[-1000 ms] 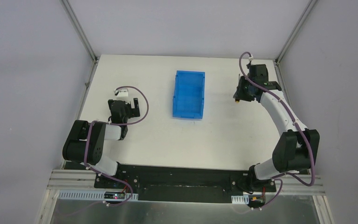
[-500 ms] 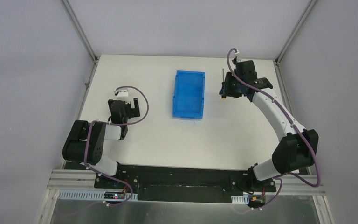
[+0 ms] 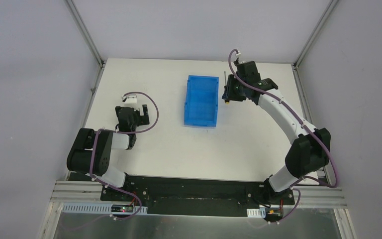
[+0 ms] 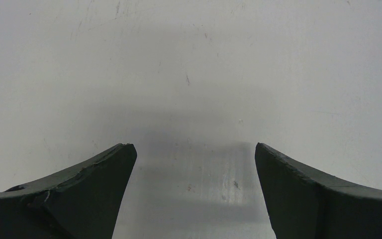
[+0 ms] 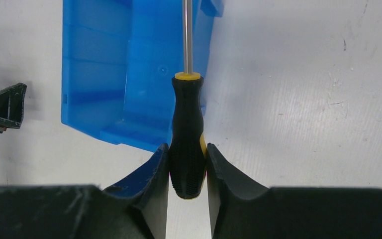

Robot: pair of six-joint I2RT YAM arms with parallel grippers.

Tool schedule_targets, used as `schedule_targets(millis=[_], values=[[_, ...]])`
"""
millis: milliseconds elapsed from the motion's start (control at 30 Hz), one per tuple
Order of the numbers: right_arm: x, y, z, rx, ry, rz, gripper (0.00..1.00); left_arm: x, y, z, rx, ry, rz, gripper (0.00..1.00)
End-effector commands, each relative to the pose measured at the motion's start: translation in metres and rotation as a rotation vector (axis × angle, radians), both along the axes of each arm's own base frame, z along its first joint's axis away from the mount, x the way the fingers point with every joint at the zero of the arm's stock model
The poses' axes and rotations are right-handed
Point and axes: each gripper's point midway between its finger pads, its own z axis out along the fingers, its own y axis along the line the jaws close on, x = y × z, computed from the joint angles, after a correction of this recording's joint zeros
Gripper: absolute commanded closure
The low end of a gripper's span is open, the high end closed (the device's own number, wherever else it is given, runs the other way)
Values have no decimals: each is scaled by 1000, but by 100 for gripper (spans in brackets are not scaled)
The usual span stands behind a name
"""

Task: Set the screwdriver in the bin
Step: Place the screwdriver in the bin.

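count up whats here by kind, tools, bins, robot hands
screwdriver: 1
blue bin: 1
robot hands: 2, left hand open, right hand shut on the screwdriver
total: 4

Screwdriver [image 5: 187,124]: shaft tip cut off by the right wrist view's top edge; overhead, too small to make out.
Bin [image 5: 99,74]: far end cropped by that same edge.
Left fingers [image 4: 74,199]: bases cropped below.

A white table [image 3: 169,154] stands between plain pale grey walls [image 3: 194,25], with slanted aluminium posts [image 3: 83,31] rising at its far corners. A black plate [image 3: 194,186] lines its near edge under even light.
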Motion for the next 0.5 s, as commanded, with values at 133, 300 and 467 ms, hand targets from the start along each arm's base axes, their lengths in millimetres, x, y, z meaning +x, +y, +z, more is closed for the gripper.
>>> schedule_targets(millis=[133, 300, 467], values=[[19, 34, 28, 63, -91, 4, 89, 4, -1, 14, -15, -46, -9, 1], [21, 55, 24, 78, -84, 28, 89, 4, 0, 14, -15, -47, -6, 1], [27, 72, 20, 80, -93, 13, 89, 4, 0, 13, -15, -46, -6, 1]])
